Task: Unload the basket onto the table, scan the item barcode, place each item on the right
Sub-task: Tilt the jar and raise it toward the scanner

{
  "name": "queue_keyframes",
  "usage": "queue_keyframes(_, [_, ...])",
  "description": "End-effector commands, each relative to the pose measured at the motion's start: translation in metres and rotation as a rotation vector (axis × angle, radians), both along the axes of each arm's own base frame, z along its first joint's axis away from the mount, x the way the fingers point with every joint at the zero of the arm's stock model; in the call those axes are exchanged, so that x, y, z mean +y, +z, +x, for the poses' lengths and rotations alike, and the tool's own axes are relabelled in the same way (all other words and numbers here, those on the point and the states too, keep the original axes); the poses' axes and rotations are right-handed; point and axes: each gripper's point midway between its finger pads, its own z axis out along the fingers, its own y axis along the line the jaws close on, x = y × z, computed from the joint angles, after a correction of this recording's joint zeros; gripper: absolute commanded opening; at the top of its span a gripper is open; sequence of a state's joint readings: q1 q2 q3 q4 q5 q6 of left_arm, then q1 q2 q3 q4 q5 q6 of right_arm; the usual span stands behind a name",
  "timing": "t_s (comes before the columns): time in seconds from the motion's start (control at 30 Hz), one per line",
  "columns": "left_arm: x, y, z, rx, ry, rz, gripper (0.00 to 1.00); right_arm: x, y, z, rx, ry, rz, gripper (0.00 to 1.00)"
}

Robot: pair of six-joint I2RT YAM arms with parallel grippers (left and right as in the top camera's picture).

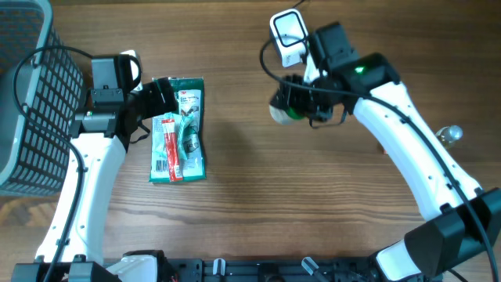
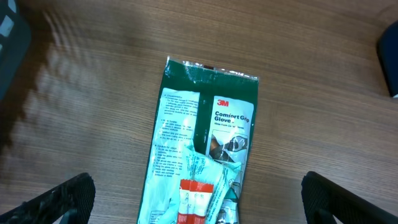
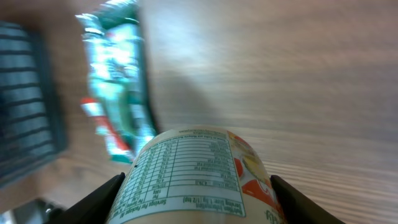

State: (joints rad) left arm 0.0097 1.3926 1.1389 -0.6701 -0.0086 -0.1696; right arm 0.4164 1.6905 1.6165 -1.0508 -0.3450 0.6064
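Cup (image 3: 193,174) sitting clamped in right gripper (image 1: 296,106), hanging near the table's (image 1: 258,204) far edge just beside the scanner (image 1: 287,33) | probably light, stiff, slick label, so squeezing its sides is looking safest | left gripper (image 2: 198,198) gaping wide over glove packet (image 2: 205,124)

The green packet (image 2: 205,143) lying on the table has a red "3M" in its upper right panel. Under that it reads "Comfort Grip Glove", though the shine eats part of the middle word. The left panel of the packet is a block of fine dark print, too small to make out. The red and white tubes (image 2: 194,202) lying over its lower end have lettering I can't read. The round container (image 3: 193,180) shows a boxed table like a nutrition chart, its rows too blurred to read.
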Motion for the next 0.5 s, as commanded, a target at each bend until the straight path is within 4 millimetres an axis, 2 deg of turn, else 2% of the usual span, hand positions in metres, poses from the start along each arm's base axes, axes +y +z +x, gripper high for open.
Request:
queue_keyframes(0.0, [0.001,0.009,0.002,-0.024,-0.003,-0.004,1.00,0.020,0.087,0.019,-0.203,0.050,0.143,0.20])
queue_keyframes(0.13, [0.001,0.009,0.002,-0.024,-0.004,-0.003,1.00,0.021,0.151,0.022,-0.341,0.061,0.194,0.19])
queue_keyframes(0.2, [0.001,0.009,0.002,-0.024,-0.004,-0.003,1.00,0.021,0.168,0.027,-0.400,0.052,0.203,0.12])
queue_keyframes(0.3, [0.001,0.009,0.002,-0.024,-0.004,-0.003,1.00,0.004,0.165,0.052,-0.476,-0.047,0.102,0.16])
queue_keyframes(0.4, [0.001,0.009,0.002,-0.024,-0.004,-0.003,1.00,-0.027,0.146,0.080,-0.517,-0.187,-0.090,0.23])
queue_keyframes(0.47, [0.001,0.009,0.002,-0.024,-0.003,-0.004,1.00,-0.035,0.130,0.096,-0.517,-0.229,-0.163,0.19])
